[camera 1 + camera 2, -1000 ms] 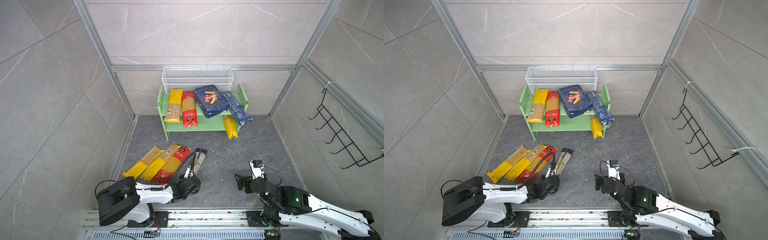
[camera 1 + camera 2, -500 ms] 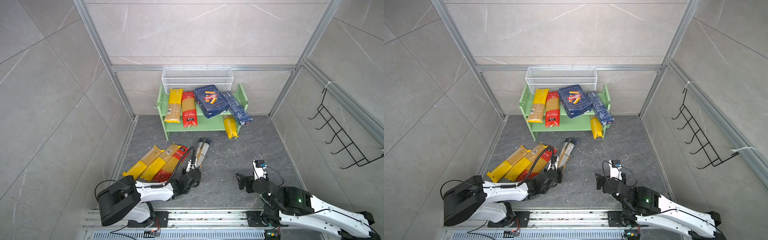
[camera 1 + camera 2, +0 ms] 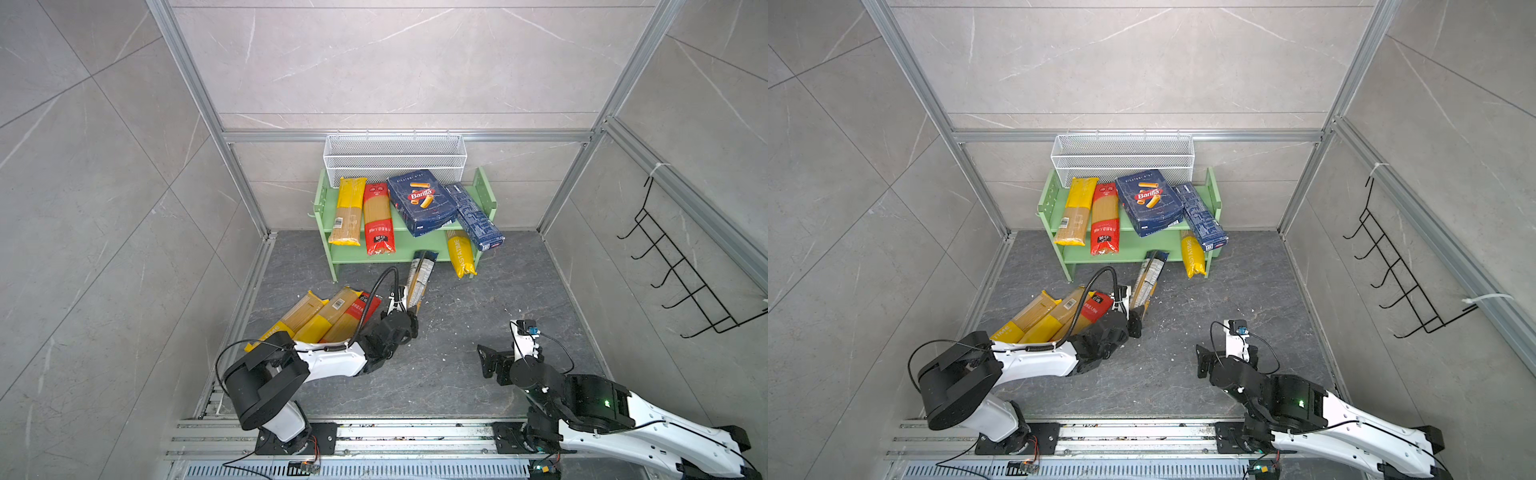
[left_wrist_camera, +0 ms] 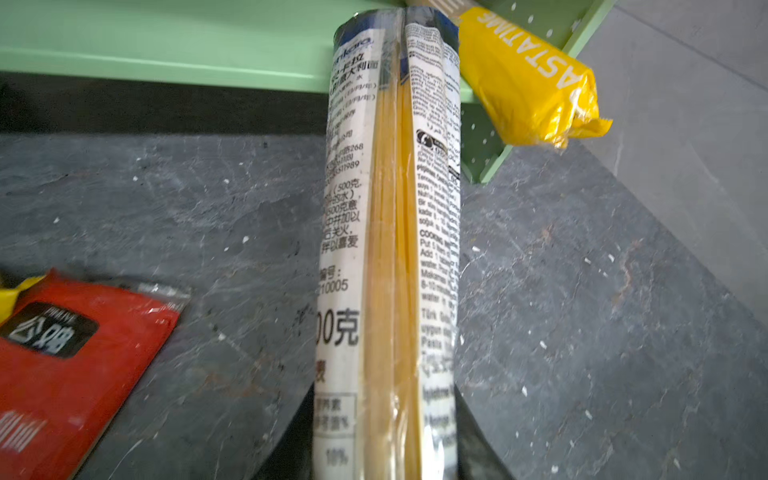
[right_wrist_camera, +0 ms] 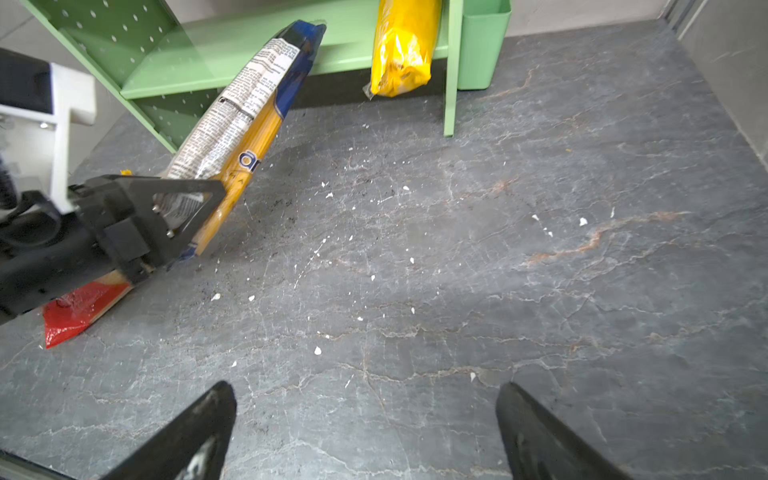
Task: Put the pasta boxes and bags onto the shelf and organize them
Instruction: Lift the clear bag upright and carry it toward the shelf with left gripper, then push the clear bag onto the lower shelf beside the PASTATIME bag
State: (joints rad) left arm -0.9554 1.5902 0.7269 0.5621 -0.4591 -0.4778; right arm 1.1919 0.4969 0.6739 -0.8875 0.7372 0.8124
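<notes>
Left gripper, clamped on the near end of a clear, blue-tipped spaghetti bag, brings it up to the green shelf. A second earlier the bag sits low beside the three packets that lie on the desk. Its far tip now reaches the lower board's front edge, beside a yellow PASTATIME bag, so sliding it in looks close. Pale strands show between white printed label panels. Right gripper hangs wide open and empty, well apart.
</notes>
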